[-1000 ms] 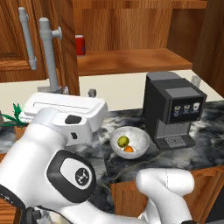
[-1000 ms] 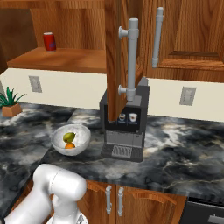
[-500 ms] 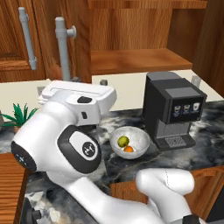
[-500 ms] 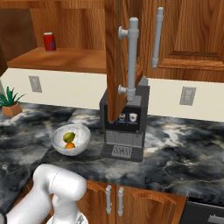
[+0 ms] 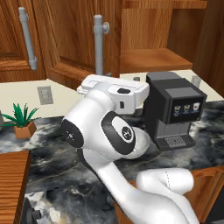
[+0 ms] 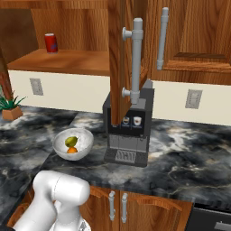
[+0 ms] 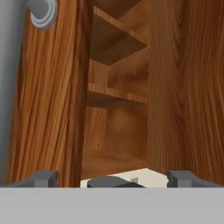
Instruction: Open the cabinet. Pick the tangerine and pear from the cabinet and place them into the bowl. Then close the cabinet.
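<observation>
On the dark marbled tabletop (image 6: 189, 158), the shallow pale grey stone-like bowl (image 6: 61, 146) held the yellow-green pear (image 6: 70, 141) and the small orange tangerine (image 6: 72, 150). The reddish-brown wooden cabinet (image 6: 118, 58) stood open, wood shelf (image 6: 67, 61) exposed. The claw (image 7: 113, 178) was spread, empty, facing the door edge.

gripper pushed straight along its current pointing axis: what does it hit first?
Likely nothing close: in the hand view the open gripper points into the cabinet between its two open doors, so the back wall or lower shelf would come first. The left door's edge is close beside that line; depth is unclear.
</observation>
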